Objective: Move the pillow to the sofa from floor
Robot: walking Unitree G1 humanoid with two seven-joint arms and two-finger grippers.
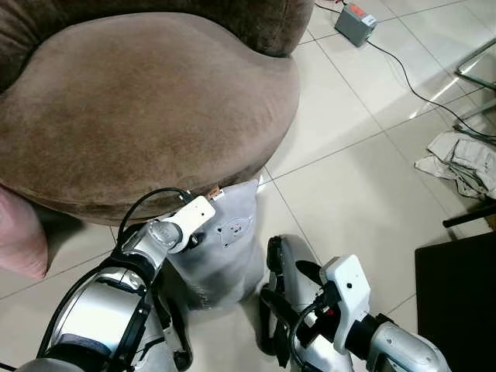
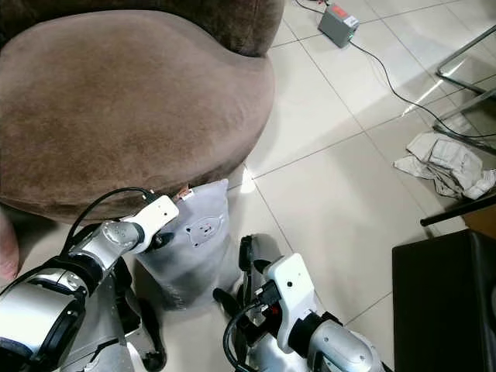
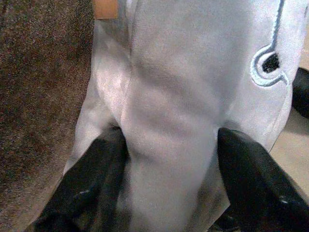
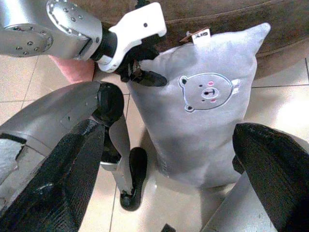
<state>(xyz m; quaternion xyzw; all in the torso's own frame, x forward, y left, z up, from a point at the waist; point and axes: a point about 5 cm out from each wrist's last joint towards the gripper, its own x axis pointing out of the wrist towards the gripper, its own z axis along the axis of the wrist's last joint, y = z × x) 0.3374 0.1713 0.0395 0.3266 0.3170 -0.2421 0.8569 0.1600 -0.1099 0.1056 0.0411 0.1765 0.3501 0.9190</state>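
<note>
1. One brown sofa (image 1: 139, 108) took up the upper left of the head views, its rounded seat bulging out over the pale tiled floor (image 1: 349, 194).
2. Against the sofa's front edge stood the grey pillow (image 1: 225, 248), upright on the floor, its bear face (image 4: 205, 92) turned toward the robot and a small tag (image 4: 198, 35) at its top corner touching the sofa.
3. At the right edge sat a black box-like object (image 2: 446, 302), and beyond it a crumpled pale cloth (image 1: 461, 159) lay on the tiles near some metal legs (image 1: 477, 66).
4. A pink cushion (image 1: 19, 232) showed at the left edge, under the sofa's overhang.
5. The left gripper (image 3: 169, 159) was at the pillow's upper left side, its two black fingers (image 3: 96, 179) clamped on a pinched fold of the grey fabric.
6. The right gripper (image 4: 169, 169) hovered low in front of the pillow, its fingers (image 4: 275, 169) spread wide apart, one on either side of the pillow in the wrist view and holding nothing.
7. Far off at the top, a small grey device (image 1: 355, 23) with an orange patch rested on the floor, a black cable (image 1: 411, 89) running from it toward the right.
</note>
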